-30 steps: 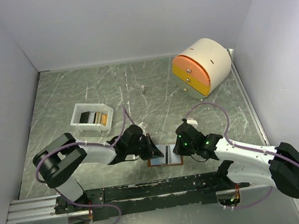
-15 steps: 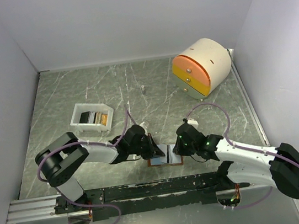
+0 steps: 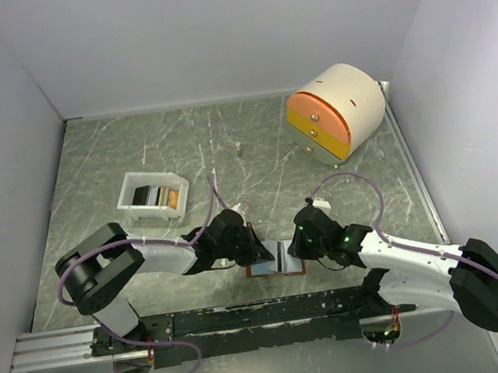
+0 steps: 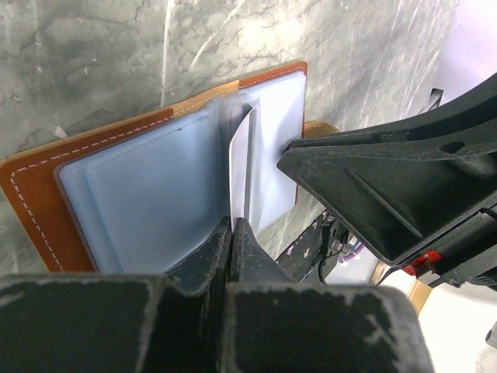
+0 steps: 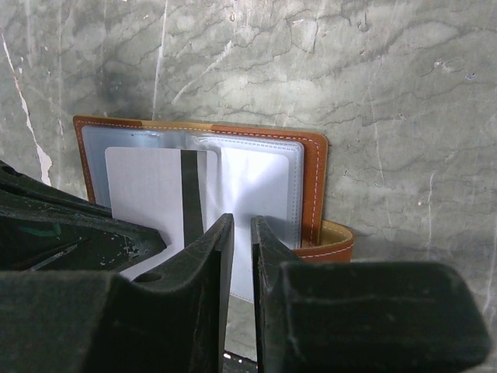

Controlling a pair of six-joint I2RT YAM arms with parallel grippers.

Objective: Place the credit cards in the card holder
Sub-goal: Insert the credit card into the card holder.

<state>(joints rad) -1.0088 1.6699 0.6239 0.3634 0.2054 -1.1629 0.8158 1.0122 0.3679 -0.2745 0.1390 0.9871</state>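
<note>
Almost nothing has shifted in the last second; only the left arm's elbow has crept a little. Both arms reach low and inward over the near side of the table and meet at the open card holder. The left gripper is clamped on a silver-grey card, with its edge toward a pocket. The right gripper stands narrow over the right half; whether it pinches anything I cannot tell. If the card meets the pocket lip askew, it may buckle or push the holder away.

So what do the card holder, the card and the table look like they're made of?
The card holder: probably leather or imitation, matte rust-brown, pale stitching; pockets look glossy clear plastic. The card: likely smooth plastic, thin, pale with dark stripe. The table: marble-look, grey-green, white veins.
</note>
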